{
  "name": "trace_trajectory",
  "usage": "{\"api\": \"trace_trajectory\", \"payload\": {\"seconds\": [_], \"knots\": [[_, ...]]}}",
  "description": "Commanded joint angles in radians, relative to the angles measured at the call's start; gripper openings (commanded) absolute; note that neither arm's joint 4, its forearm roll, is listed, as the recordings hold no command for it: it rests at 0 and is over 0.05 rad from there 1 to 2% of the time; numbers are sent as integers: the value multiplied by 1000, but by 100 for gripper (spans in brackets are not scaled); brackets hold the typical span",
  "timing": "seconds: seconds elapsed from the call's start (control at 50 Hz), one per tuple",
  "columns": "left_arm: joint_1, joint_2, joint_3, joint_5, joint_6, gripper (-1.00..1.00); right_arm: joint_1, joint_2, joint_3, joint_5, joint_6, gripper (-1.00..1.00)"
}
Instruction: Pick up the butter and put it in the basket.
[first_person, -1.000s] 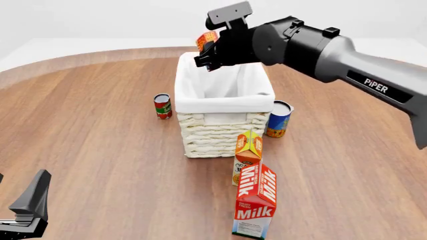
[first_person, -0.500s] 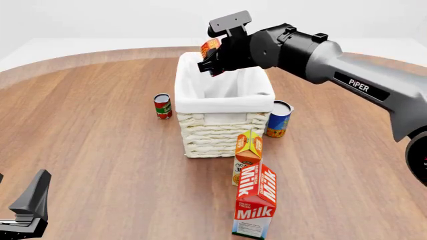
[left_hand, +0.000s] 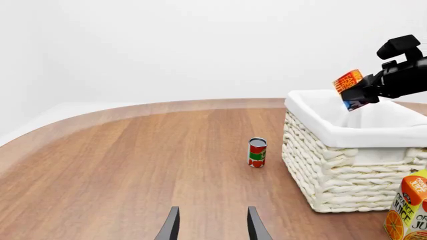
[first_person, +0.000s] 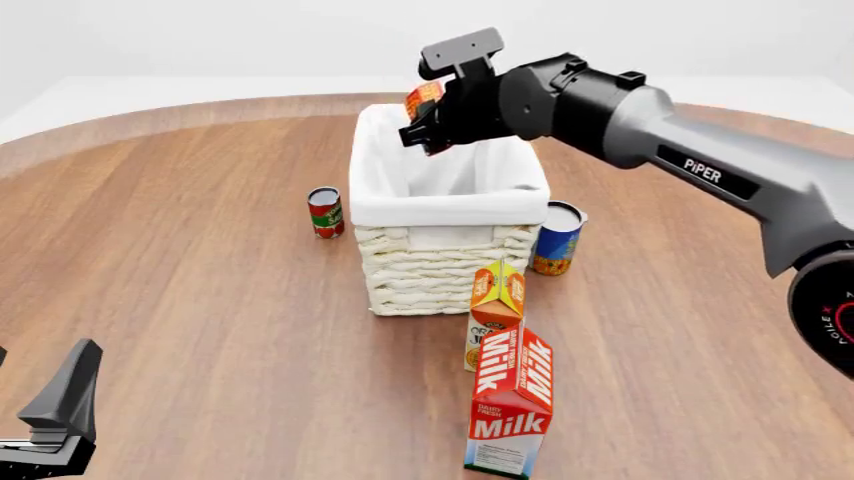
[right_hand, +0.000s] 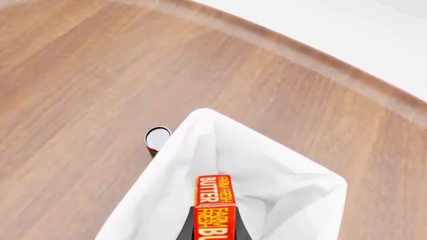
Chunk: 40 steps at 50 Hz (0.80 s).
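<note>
Pickup's done — right gripper (first_person: 424, 122) is pinching the butter (first_person: 422, 98), basket (first_person: 447, 215) right beneath it — just the drop left.

Two cans (first_person: 324, 212) (first_person: 557, 238), juice carton (first_person: 495, 312), milk carton (first_person: 511, 403), upright on table (first_person: 200, 300).

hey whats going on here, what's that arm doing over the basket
The right claw is shut on the butter, a small red-and-orange box, and holds it above the open top of the basket, near the far rim. The butter has not been let go. The left claw is open, holds nothing and sits low near the table's near edge. A milk carton, an orange juice carton and two cans stand around the basket.
</note>
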Motion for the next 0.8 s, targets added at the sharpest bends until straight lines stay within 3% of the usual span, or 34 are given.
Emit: {"api": "trace_trajectory", "payload": {"seconds": [0.02,0.8], "knots": [[0,0,0,0,0,100,-7,16,-38,-6,11,-100],[0,0,0,0,0,100,-28,82,-59,-15,5,-100]]}}
